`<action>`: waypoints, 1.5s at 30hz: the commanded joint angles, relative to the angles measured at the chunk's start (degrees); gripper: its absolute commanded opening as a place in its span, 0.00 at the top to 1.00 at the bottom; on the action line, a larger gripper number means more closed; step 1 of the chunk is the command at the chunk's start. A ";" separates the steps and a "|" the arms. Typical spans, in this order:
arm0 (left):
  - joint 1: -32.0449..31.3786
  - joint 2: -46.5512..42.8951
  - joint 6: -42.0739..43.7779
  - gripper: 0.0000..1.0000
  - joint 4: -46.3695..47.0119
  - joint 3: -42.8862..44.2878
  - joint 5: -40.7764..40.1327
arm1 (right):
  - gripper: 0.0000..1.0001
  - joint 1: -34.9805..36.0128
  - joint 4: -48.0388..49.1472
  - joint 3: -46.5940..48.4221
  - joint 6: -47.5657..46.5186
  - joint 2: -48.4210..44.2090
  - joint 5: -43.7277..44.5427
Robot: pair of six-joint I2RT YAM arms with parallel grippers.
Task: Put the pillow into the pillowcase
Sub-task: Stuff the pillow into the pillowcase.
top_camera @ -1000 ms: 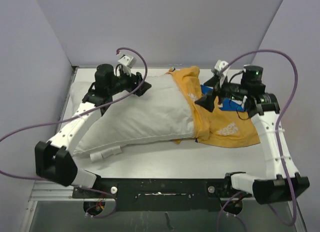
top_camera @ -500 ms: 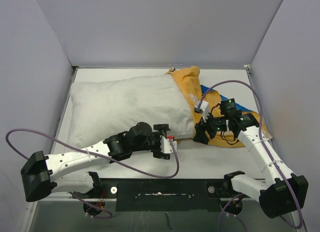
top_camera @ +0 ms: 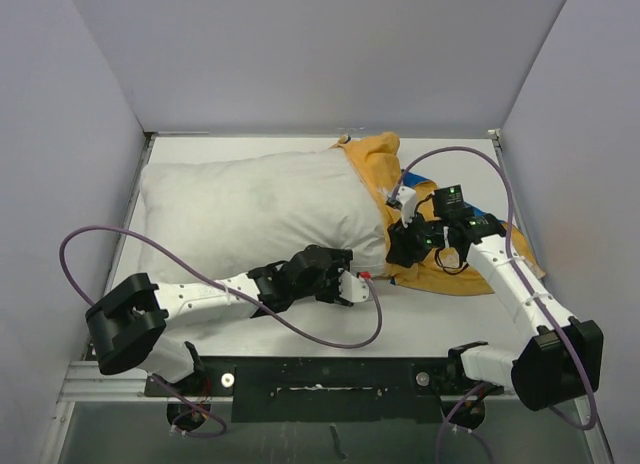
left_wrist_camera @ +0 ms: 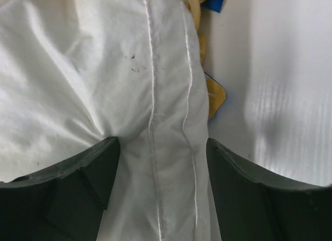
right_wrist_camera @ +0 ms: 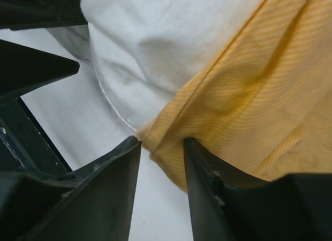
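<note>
table [top_camera: 430,319] | pillow [top_camera: 250,209] on far-left part, long axis left-right, right end inside pillowcase [top_camera: 450,274], mustard side up, by right edge | left arm [top_camera: 200,296] across pillow's near edge | left gripper [left_wrist_camera: 161,142] jaws wide over pillow seam | right gripper [right_wrist_camera: 161,141] jaws narrowed round pillowcase hem, clamp unclear | purple cable [top_camera: 379,314] loops at near edge

The top camera is looking down on the desk [top_camera: 450,314]; both wrist cameras are staring closely at the near-right corner of the pillow [left_wrist_camera: 104,69].
</note>
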 commanded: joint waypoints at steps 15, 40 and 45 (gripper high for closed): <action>12.90 6.07 -12.16 0.96 14.74 5.33 14.48 | 1.00 0.91 2.60 10.43 4.26 5.17 -25.17; 18.29 19.91 -52.28 1.00 30.65 23.14 30.23 | 0.99 -6.35 7.13 25.92 6.38 17.81 -2.01; 19.17 21.62 -51.58 0.80 27.87 21.25 30.04 | 0.54 -15.77 2.60 18.05 -4.99 9.41 -20.79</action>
